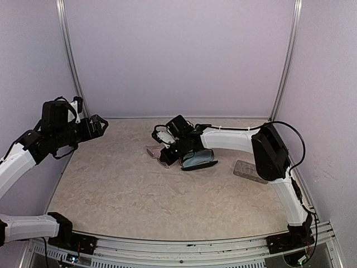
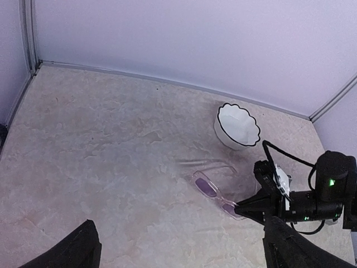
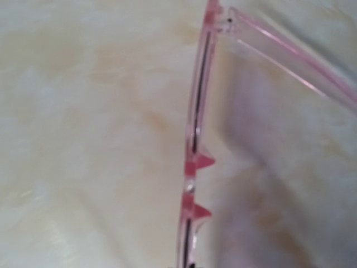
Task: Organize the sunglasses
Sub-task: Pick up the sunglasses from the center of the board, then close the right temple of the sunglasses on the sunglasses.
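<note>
Pickup step, seemingly: set the right end effector against one end of the pink-clear sunglasses, middle of the tabletop; it is closed on them. Farther, by the left edge, held the left end effector wide apart, empty. Needed next: carry the glasses away.

The right tool perhaps pinches the pink glasses; too small.

Pale pink-clear sunglasses held just above table, mid-back. Purple-tinted lenses, arms unfolded. One frame end just at my right gripper tip.
</note>
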Controlling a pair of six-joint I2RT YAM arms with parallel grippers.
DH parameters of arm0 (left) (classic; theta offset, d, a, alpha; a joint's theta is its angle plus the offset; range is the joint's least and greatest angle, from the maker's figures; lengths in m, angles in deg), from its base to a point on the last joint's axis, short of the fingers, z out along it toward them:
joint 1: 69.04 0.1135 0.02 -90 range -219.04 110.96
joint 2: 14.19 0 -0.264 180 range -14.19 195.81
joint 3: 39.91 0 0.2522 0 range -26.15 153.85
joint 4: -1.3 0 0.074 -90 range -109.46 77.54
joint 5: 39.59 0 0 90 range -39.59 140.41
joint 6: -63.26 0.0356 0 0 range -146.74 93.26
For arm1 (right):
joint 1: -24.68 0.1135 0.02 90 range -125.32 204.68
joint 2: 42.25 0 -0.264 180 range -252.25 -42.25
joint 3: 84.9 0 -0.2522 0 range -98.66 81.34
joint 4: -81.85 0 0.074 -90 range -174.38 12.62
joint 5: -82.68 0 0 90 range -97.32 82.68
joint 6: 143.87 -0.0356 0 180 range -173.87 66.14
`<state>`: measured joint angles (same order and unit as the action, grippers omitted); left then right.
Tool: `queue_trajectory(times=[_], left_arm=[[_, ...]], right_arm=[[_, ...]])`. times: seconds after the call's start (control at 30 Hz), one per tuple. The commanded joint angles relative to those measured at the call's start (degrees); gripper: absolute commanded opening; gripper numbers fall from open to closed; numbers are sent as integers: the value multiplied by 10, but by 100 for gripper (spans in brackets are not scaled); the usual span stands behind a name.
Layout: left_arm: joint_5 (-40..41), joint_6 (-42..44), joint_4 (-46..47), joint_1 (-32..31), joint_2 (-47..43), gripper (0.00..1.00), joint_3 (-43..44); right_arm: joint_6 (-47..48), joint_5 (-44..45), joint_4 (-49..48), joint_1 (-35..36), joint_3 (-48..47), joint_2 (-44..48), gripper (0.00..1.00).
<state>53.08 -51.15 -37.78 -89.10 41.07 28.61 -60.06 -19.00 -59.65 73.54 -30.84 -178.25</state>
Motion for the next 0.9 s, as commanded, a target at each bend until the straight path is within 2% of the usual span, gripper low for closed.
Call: queue_trajectory(times=[0.0,0.3,0.5,0.63,0.87], left_arm=[[30,-18,-5,7,-12,99,30],[46,-50,0,9,-27,99,47],[9,-58,20,10,-26,99,53],[-64,-58,57,10,-18,99,49],[-288,-78,177,9,-6,98,7]], right_arm=[[44,-26,-89,27,67,88,0],[138,-39,-208,41,225,209,0],[210,-72,-270,49,311,287,0],[291,-99,-325,58,397,348,0],[422,-133,-425,63,528,434,0]])
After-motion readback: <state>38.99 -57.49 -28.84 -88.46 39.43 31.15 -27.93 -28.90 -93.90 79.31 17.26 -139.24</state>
